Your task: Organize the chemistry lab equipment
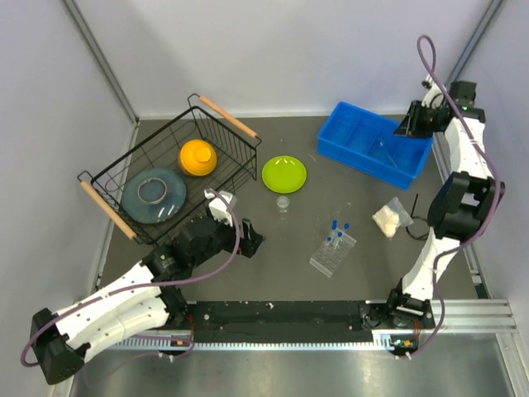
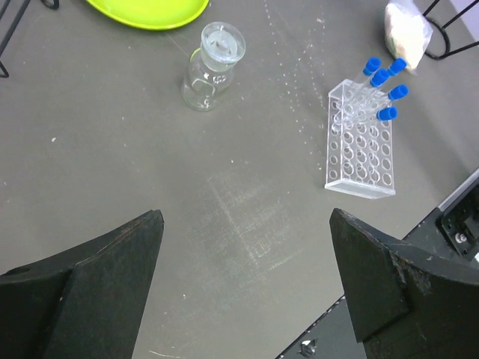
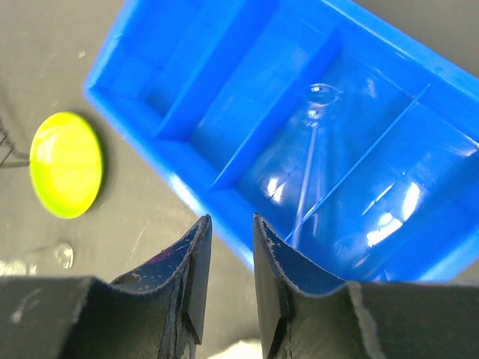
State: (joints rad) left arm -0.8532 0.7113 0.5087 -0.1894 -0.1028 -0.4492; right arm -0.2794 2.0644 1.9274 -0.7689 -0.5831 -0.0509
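The left fingers [image 2: 97, 292] are spread wide and hold nothing, hovering well above bare tabletop [image 2: 247, 209]. Ahead of them and slightly to the left, the small clear stoppered bottle stands upright, just beside the rim of the lime-green plate [image 2: 150, 11]. Ahead to the right stands the clear grid rack [image 2: 361, 149], with several blue-capped tubes [image 2: 383, 78] leaning in its far rows. Beyond the rack lie the white-filled packet [image 2: 408, 30] and the thin black loop [image 2: 456, 37], near each other.

The right fingers [image 3: 273, 284] are narrowly parted with nothing between them, held above the blue bin [image 3: 187, 179]. A clear glass piece [image 3: 314, 142] lies inside one compartment of the bin; its exact shape is hard to make out.

The sorting looks partway done, with one piece binned and the rest out on the tabletop. The left arm seems poised to pick up the bottle. That calls for moving forward, left and down, straddling the bottle and closing gently, since it is small and slick and could tip. The right arm would need to move clear of the bin before reaching for the packet.
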